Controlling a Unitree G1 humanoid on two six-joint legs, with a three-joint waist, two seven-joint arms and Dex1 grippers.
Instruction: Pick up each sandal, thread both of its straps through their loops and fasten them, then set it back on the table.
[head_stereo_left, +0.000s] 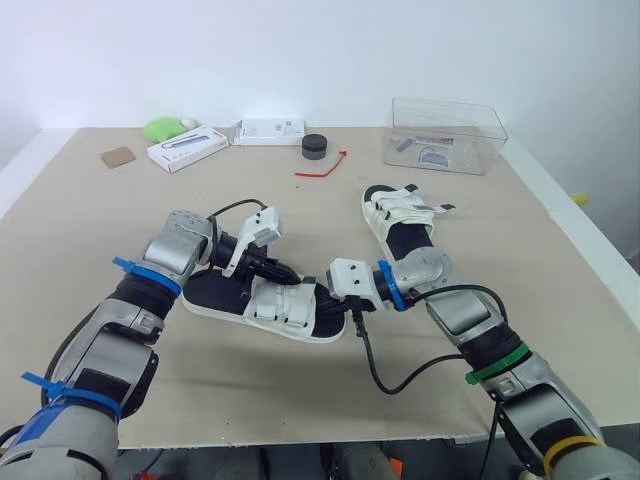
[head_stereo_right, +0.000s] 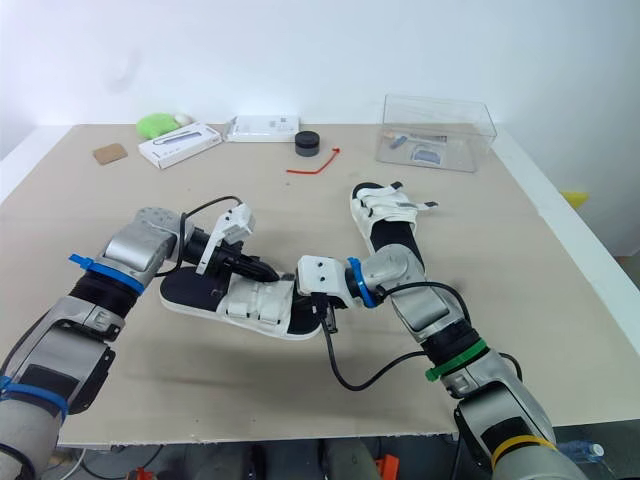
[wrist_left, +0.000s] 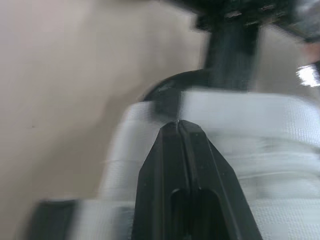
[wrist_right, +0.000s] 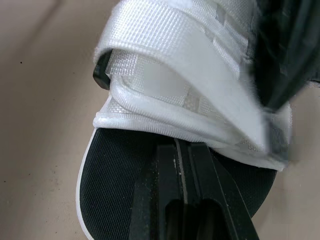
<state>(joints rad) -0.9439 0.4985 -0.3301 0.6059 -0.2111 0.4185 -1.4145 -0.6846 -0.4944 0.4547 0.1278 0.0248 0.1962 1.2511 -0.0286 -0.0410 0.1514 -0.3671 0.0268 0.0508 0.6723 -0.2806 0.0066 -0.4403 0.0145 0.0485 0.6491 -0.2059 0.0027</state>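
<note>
The black-soled sandal with white woven straps (head_stereo_left: 285, 308) lies on the beige surface (head_stereo_left: 120, 230) between two clenched hands, left hand (wrist_left: 177, 125) at its straps, right hand (wrist_right: 181, 146) over its right end.

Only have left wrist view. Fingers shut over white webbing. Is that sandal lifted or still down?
Observer: Down. The near sandal lies on the table.
Operator: Right gripper?
Observer: The right gripper is at that sandal's right end, fingers shut, pointing over the black insole.
Operator: Second sandal?
Observer: The other sandal lies further back on the table, beyond the right arm, with white straps across it. I cannot tell if they are fastened.
</note>
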